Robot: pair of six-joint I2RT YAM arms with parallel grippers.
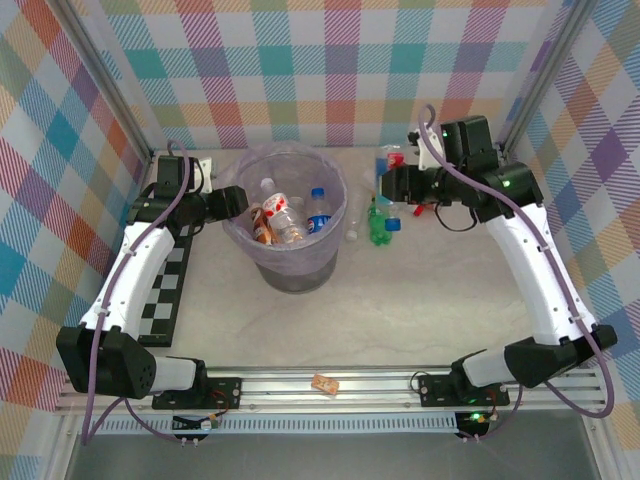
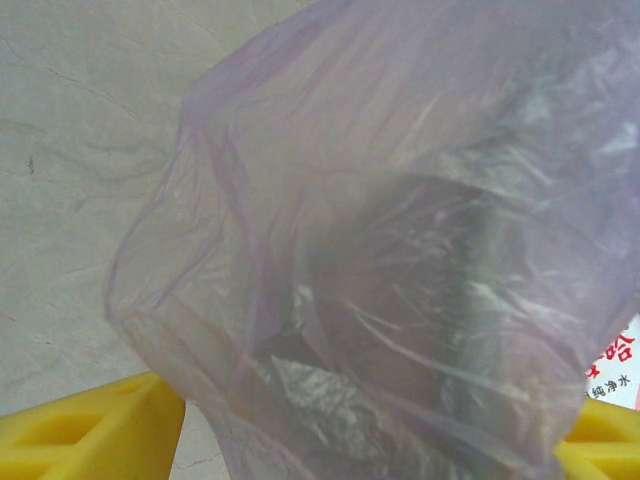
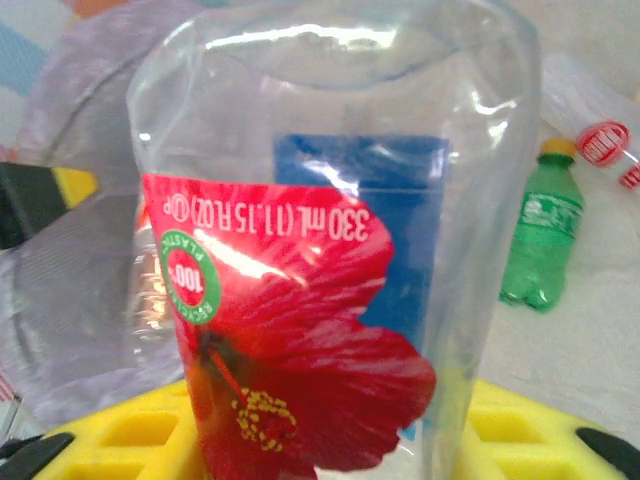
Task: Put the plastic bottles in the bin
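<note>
Right of the bin (image 1: 290, 272), the right gripper (image 1: 385, 186) is closed on a clear bottle (image 3: 330, 200), with its yellow fingers (image 3: 130, 435) pressing the body from both sides.

Handling: the bottle looks empty, so it is probably light. Its thin walls will likely dent under pressure, and the smooth plastic may slip. Grip it at the labelled mid-body, where the wall runs straightest, using moderate force.

Appearance: transparent, with a red hibiscus label and a blue panel behind it.

A green bottle (image 3: 540, 240) rests on the table (image 1: 400, 320) nearby. Several bottles (image 1: 285, 215) already lie in the bin.

The left gripper (image 1: 232, 200) stands part-open at the bin's left rim, with bag (image 2: 400, 250) film between its fingers.
</note>
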